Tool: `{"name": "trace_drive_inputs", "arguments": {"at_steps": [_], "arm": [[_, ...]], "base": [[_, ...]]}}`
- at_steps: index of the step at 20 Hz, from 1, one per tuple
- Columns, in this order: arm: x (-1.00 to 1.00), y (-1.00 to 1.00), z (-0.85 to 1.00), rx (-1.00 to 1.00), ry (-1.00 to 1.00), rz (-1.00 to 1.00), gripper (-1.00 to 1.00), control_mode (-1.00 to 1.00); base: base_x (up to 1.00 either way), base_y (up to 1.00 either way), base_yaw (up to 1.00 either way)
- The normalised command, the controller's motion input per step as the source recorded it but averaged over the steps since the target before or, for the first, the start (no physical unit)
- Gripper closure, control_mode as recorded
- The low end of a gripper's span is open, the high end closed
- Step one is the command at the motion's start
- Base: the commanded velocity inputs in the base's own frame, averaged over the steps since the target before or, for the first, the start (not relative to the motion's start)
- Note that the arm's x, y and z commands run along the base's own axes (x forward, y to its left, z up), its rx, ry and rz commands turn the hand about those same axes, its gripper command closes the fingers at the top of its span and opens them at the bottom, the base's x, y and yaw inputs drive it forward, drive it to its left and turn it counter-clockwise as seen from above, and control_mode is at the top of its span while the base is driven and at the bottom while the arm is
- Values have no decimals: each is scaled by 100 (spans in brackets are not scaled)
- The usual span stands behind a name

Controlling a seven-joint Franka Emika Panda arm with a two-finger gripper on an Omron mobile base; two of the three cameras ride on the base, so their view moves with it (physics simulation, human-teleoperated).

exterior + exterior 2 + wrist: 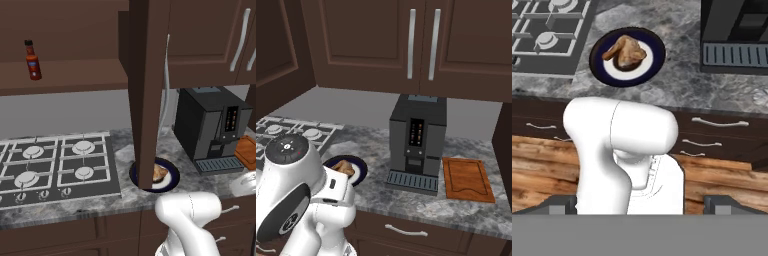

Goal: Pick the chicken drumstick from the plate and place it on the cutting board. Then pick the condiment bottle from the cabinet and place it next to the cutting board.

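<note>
Here, a grey marbled table [456,210] under dark brown wooden cabinets [366,40] carries a navy-rimmed round plate [654,60]. The golden-brown chicken drumstick [626,51] lies across it — thin end toward the black gas hob [547,35]. The pincer [641,205] stands wide open — holding nothing.

Counter [466,207] w/ plate [653,60], cutting board [467,179], coffee machine [417,142]

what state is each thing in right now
chicken drumstick: lying on the plate
condiment bottle: upright on the cabinet shelf
cabinet door: swung open
cutting board: bare, flat on the counter
claw: open, holding nothing
</note>
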Motion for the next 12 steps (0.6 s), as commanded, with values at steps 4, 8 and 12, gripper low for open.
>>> {"name": "trace_drive_inputs", "arguments": {"at_steps": [4, 8, 12], "arm": [[0, 37, -2, 0, 2, 0, -100, -100], [-1, 40, 0, 0, 0, 0, -100, -100], [8, 33, 0, 0, 0, 0, -100, -100]], "base": [[0, 0, 0], [0, 0, 0], [0, 0, 0]]}}
